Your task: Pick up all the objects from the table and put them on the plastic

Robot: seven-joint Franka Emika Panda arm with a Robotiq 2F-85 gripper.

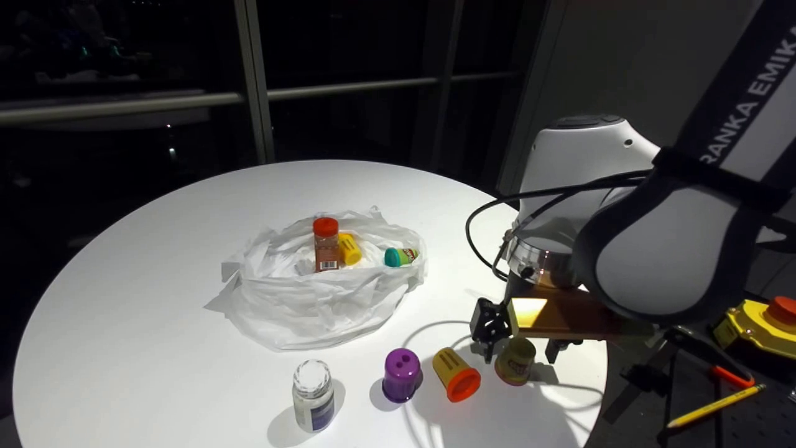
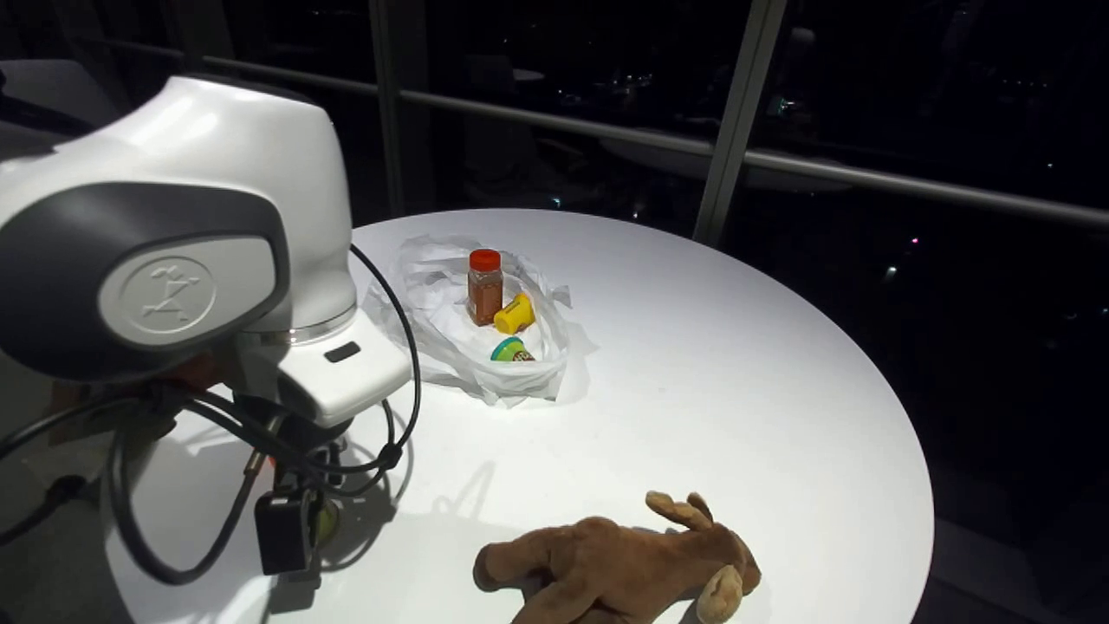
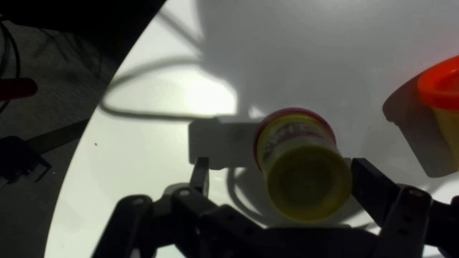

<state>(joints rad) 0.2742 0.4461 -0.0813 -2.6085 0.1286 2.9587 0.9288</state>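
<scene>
Spread claw [image 3: 279,172] astride a pink-rimmed tub [image 3: 306,179]

Wrist view tells most: tub between the wide-parted fingers [image 3: 371,188], rim down on the white table [image 1: 155,348], a clear gap to one finger, its mate close alongside; contact there can't be told. Near the claw, an orange-lidded tub [image 1: 458,376] on its side, partly in the wrist view too. Farther out from the claw, a purple cup [image 1: 401,373], then a pale-capped jar [image 1: 314,398], both seen only in an exterior view. A brown plush animal [image 2: 619,563], well apart from the claw, shows in an exterior view only, cut by the frame edge. Both exterior views show the plastic bag [image 1: 317,311], well apart from the claw: red-capped bottle [image 1: 326,246] upright in it, yellow tub [image 1: 350,250] just beside that, teal-ended green tub [image 1: 401,256] nearby. In an exterior view the arm [image 2: 217,147] masks much of the claw, leaving a sliver of pink-rimmed tub.

Pose: arm over the table's rim, wrist bent, claw pointing down, fingers low, flanking the tub.
</scene>
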